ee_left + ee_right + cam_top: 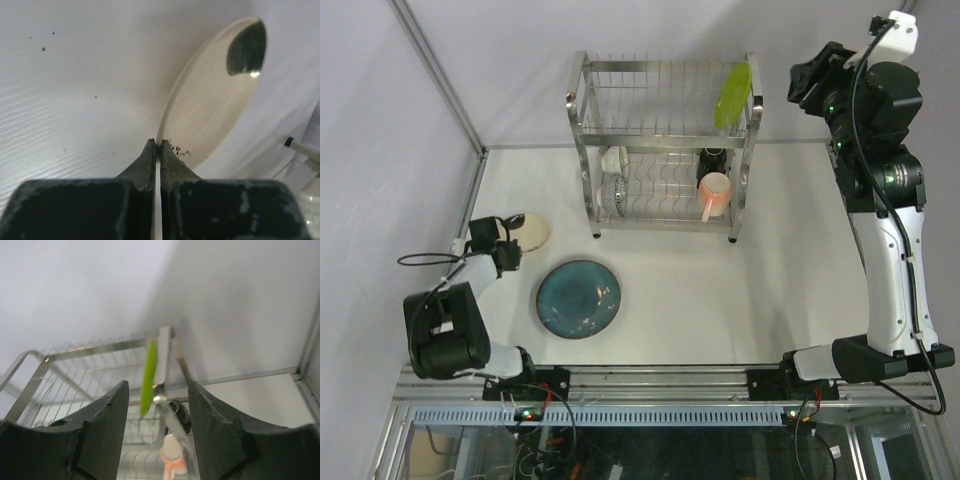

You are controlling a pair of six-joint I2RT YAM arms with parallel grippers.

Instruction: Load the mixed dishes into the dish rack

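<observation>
White table, matte, backed by grey wall panels from 9 through 3 o'clock. Metal frame strut slants in at 11 o'clock; slotted grey cable duct runs along 6 o'clock, beside aluminium rail.

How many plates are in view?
3: blue-grey plate flat on the table, cream plate at the left hand, lime-green plate upright in the rack's top tier. More may be hidden.

Pale grey walls, white table
</observation>
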